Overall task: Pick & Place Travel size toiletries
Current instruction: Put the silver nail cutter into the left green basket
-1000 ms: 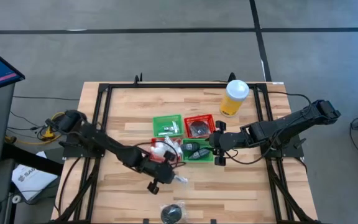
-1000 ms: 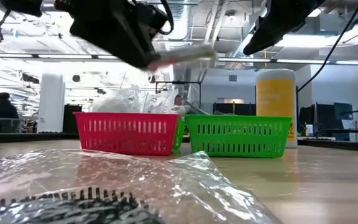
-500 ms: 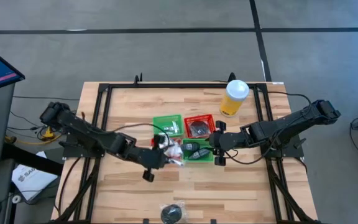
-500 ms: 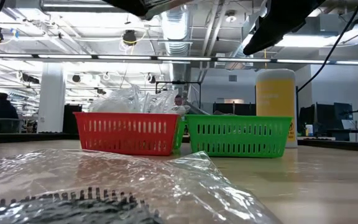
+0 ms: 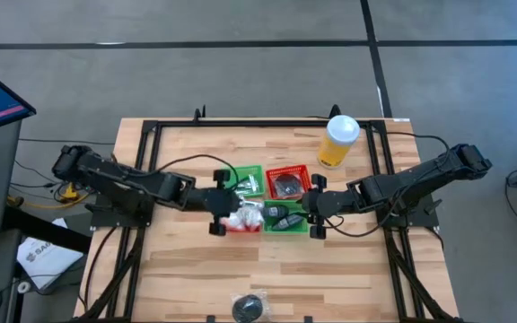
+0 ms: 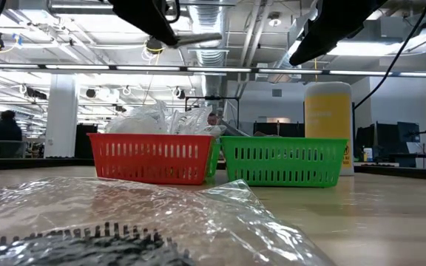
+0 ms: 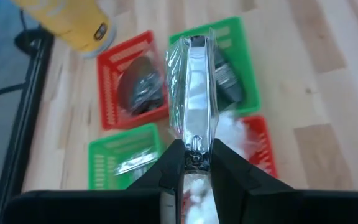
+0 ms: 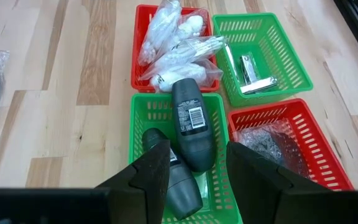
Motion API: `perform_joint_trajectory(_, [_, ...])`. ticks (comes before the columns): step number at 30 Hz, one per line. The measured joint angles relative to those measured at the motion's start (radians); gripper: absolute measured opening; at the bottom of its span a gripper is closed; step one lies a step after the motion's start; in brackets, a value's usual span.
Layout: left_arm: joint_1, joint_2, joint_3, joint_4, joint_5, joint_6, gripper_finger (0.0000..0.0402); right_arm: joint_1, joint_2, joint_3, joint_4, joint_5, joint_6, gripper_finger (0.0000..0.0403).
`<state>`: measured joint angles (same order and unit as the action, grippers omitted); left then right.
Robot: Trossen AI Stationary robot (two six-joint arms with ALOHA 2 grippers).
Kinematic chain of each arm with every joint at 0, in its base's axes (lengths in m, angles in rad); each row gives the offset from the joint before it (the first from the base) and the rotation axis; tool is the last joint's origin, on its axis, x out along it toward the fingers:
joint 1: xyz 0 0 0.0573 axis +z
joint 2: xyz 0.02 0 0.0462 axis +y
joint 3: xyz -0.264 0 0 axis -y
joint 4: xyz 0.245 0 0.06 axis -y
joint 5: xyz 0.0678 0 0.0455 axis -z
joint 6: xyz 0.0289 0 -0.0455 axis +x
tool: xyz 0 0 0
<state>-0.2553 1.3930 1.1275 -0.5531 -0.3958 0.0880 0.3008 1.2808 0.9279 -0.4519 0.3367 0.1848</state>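
**Wrapped silver item held above the baskets**

Left tool (image 7: 194, 163) clamped on a plastic-wrapped silvery item (image 7: 194, 99), raised over the red and green baskets (image 5: 265, 199) mid-bench. Right tool (image 8: 194, 163) parted, empty, over the green basket (image 8: 143, 121) of dark bottles.

We see four baskets (image 5: 266, 199) crowding the worktop (image 5: 187, 274) centre. The yellow cup (image 5: 338, 141) blocks the far right; near planks lie mostly open.

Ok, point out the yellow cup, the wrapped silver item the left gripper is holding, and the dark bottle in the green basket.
yellow cup (image 5: 339, 141): high view, on its white lid.
wrapped silver item (image 7: 196, 93): left wrist view, mid-length of its shiny body.
dark bottle (image 8: 191, 124): right wrist view, just below its label.
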Motion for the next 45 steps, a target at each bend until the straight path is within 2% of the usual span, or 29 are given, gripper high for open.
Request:
perform_joint_trajectory(8, [0.100,0.000,-0.021,-0.017,0.000,-0.001,0.0044,0.000,0.000,0.000,0.000,0.000,0.000,0.0147])
perform_joint_trajectory(23, [0.259,0.001,-0.152,-0.009,0.011,-0.049,0.0046,0.000,0.000,0.000,0.000,0.000,0.000,0.0147])
perform_joint_trajectory(35, [0.304,0.001,-0.206,0.035,0.060,-0.068,0.0049,0.000,0.000,0.000,0.000,0.000,0.000,0.0147])
perform_joint_trajectory(45, [0.309,0.001,-0.213,0.049,0.062,-0.068,0.0050,0.000,0.000,0.000,0.000,0.000,0.000,0.0147])
